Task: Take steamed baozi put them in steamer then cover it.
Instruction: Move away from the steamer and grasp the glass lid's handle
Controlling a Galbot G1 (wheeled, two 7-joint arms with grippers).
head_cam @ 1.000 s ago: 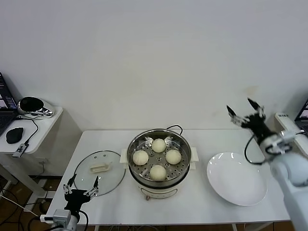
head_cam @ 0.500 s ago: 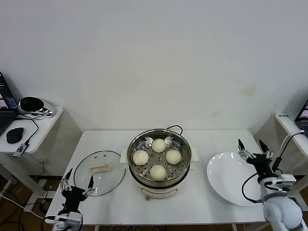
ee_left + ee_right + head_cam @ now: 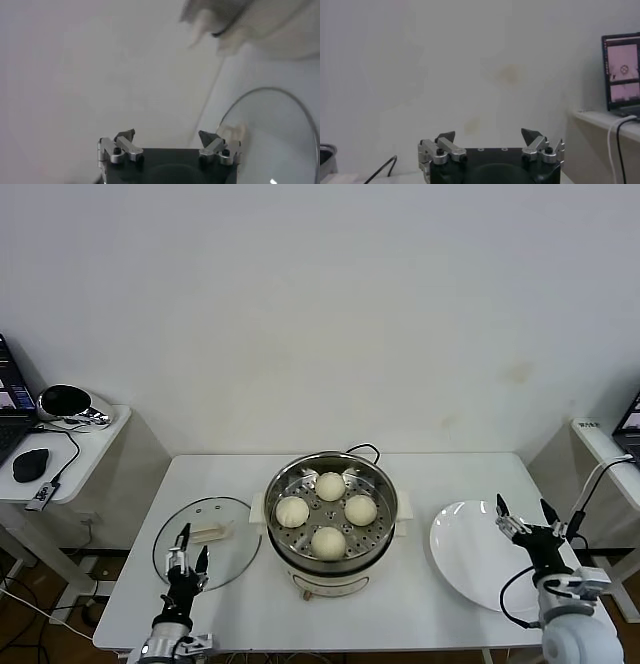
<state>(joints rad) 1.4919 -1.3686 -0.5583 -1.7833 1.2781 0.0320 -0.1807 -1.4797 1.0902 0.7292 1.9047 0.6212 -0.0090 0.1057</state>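
I count four steamed baozi (image 3: 329,514) in one steamer (image 3: 331,559), one cover (image 3: 206,542) at its nine o'clock, one plate (image 3: 485,559) at three o'clock.

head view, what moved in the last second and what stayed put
The right hand came down from high by the wall to well above the far right edge of the flat white plate, open and empty. The left hand moved inward and forward over the middle of the clear glass cover, open, holding nothing. The four cream-white baozi in the steel steamer, the cover and the plate stayed put.
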